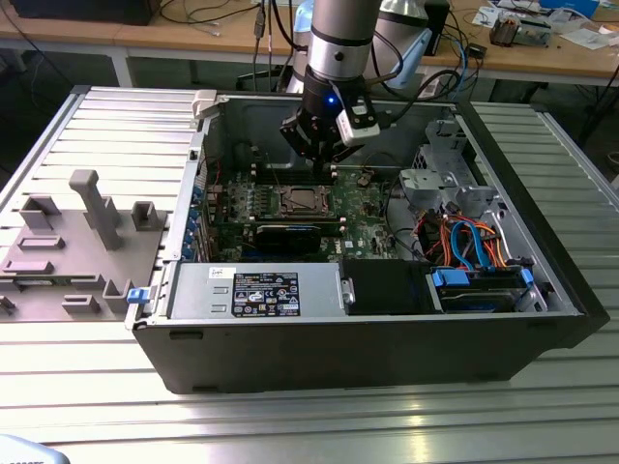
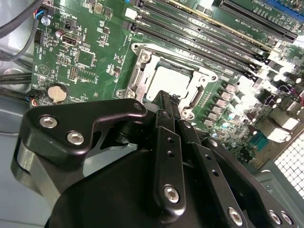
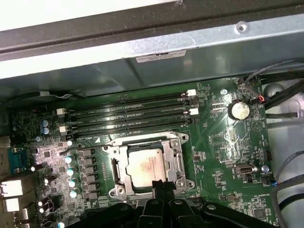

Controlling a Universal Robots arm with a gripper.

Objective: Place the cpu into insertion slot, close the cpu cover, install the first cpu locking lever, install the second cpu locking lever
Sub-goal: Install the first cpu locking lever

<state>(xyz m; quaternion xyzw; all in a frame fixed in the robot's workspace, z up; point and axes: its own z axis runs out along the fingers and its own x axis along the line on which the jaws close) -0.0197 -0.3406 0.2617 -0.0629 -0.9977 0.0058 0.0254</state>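
Note:
The cpu [image 3: 144,167] lies flat in the insertion slot [image 3: 113,172], its silver-grey top showing in both wrist views [image 2: 170,80] and in the exterior view [image 1: 297,201]. The cpu cover [image 3: 173,156], a silvery frame, lies down around the chip's edges [image 2: 138,80]. A thin metal lever rod [image 3: 88,149] runs beside the socket; I cannot tell whether it is hooked. My gripper [image 3: 161,186] hangs just above the socket, fingers pressed together with nothing between them [image 2: 167,102], inside the open computer case [image 1: 324,162].
Long black memory slots [image 3: 128,116] run beside the socket. A coin battery [image 3: 238,110] sits on the green board. A black card [image 1: 287,235], power supply [image 1: 256,290], and drive cage with cables [image 1: 474,251] fill the case. A grey fixture [image 1: 77,232] stands on the exterior view's left.

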